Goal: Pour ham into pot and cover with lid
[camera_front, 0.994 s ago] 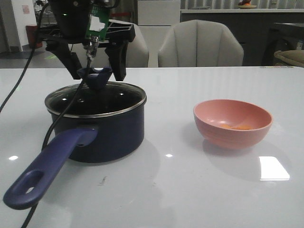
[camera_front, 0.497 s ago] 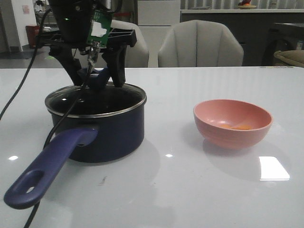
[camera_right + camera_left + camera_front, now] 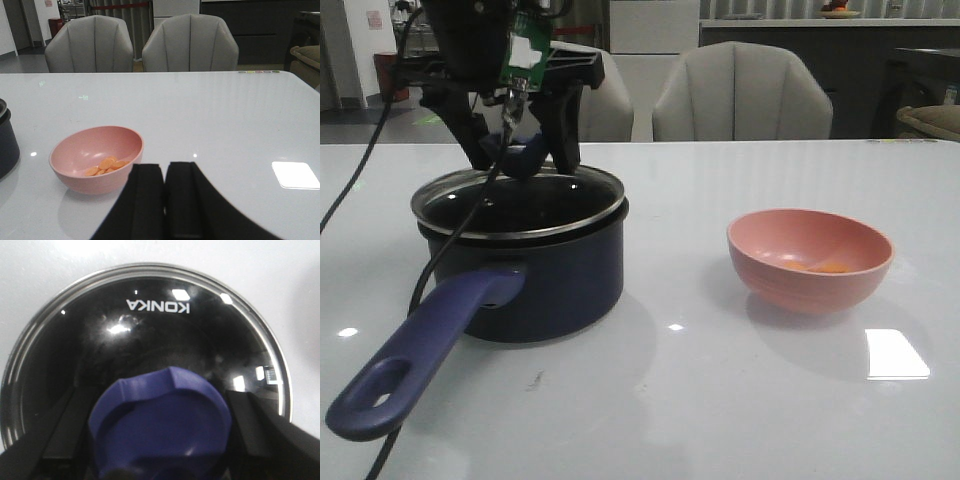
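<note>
Over the pot [image 3: 525, 270], the left gripper [image 3: 520, 150] clasps the lid [image 3: 515, 200] by its knob. Tilted, it might slip and clatter.

I see the pot [image 3: 535, 275], a dark navy saucepan, standing upright on the bench [image 3: 740, 400] with its long purple-blue handle pointing toward me. The lid [image 3: 517, 201], clear glass with a steel rim and a purple-blue knob, sits tilted just above the pot's rim. The ham [image 3: 104, 166], a few flat orange bits, lies in the pink bowl [image 3: 810, 260], well apart from the pot.
</note>
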